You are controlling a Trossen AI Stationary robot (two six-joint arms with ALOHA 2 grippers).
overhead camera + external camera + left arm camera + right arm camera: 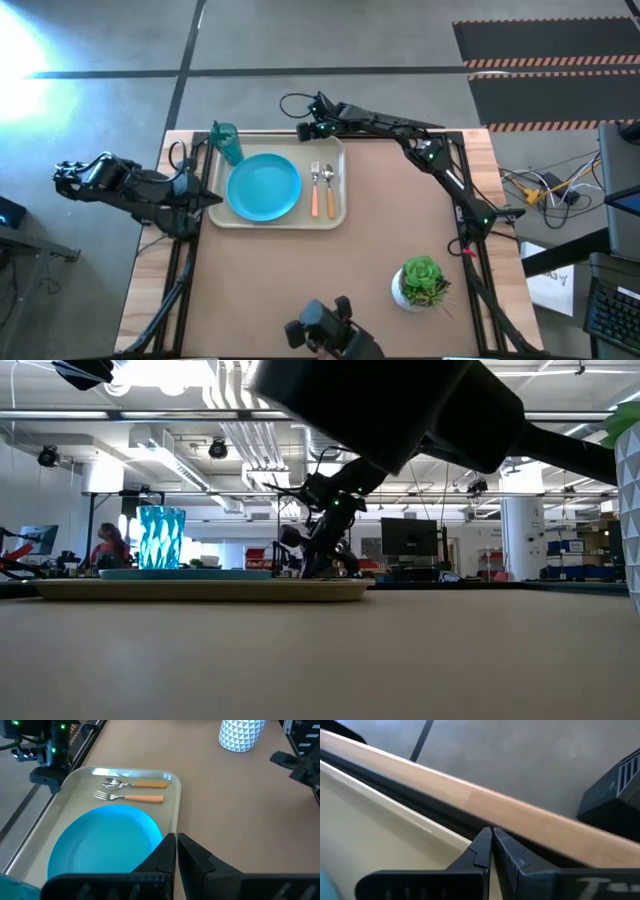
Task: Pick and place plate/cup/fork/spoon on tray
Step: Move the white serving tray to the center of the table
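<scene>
**Open-plan robotics lab**

Seen level across the table [320,660]: a large industrial hall with exposed ceiling ducts [240,430], strip lights and white columns [520,540]. Further back, benches with monitors [410,540] and shelving with gear. Far off at one side, a person [108,545] seated at a desk. From above: polished concrete floor with dark seams, an orange-and-black hazard-striped mat [545,62], loose cables [545,188] and a keyboard [610,310] beside the wooden-edged table. Two dark arms clamped to its frame, one potted plant [422,282] as decoration. No domestic furnishings, only test-bench equipment.
</scene>
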